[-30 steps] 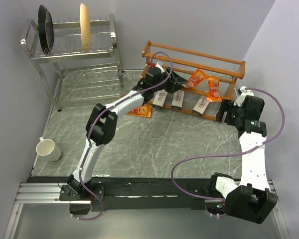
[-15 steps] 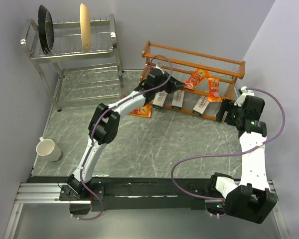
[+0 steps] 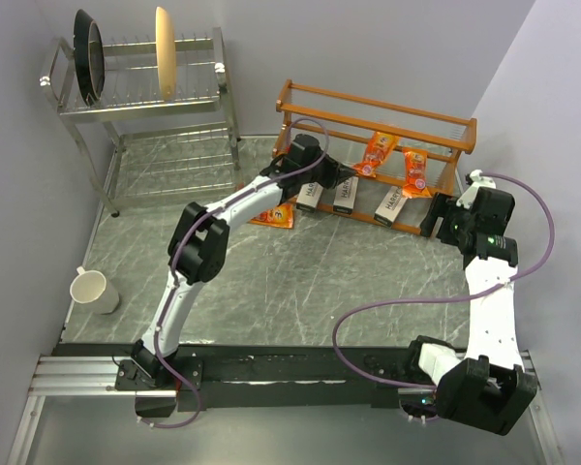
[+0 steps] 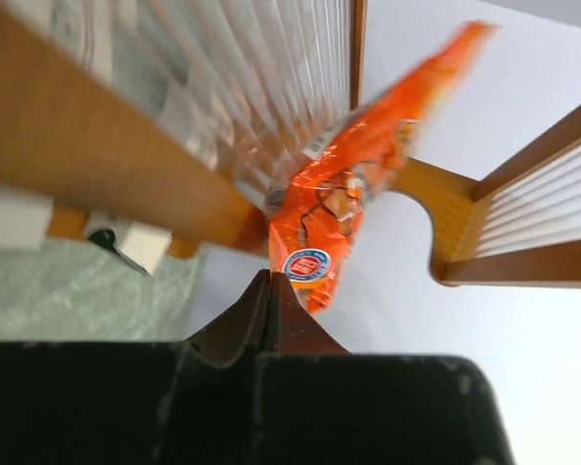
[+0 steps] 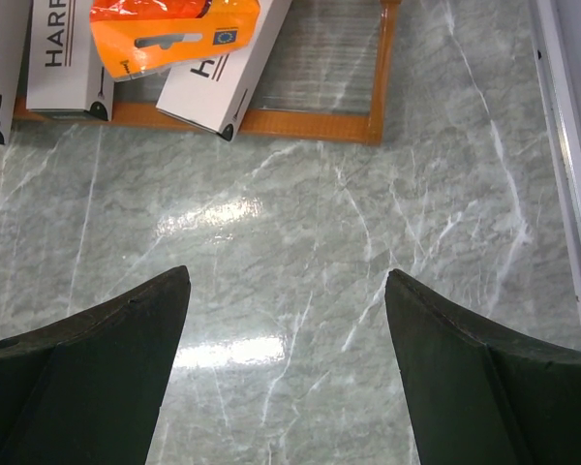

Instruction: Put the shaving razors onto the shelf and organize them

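Note:
The shelf stands at the back of the table. Three white razor boxes lie on its lowest tier. Two orange razor packs rest on the tier above. My left gripper reaches into the shelf and is shut on the lower edge of the left orange pack, which leans tilted across a rail. A third orange pack lies on the table under the left arm. My right gripper hovers open over bare table, right of the shelf, with boxes ahead.
A steel dish rack with a dark pan and a plate stands at the back left. A white mug sits near the left edge. Walls close in behind and on the right.
My left gripper went from open to shut at the left orange pack, and that pack has shifted slightly leftward. The right arm has not moved.

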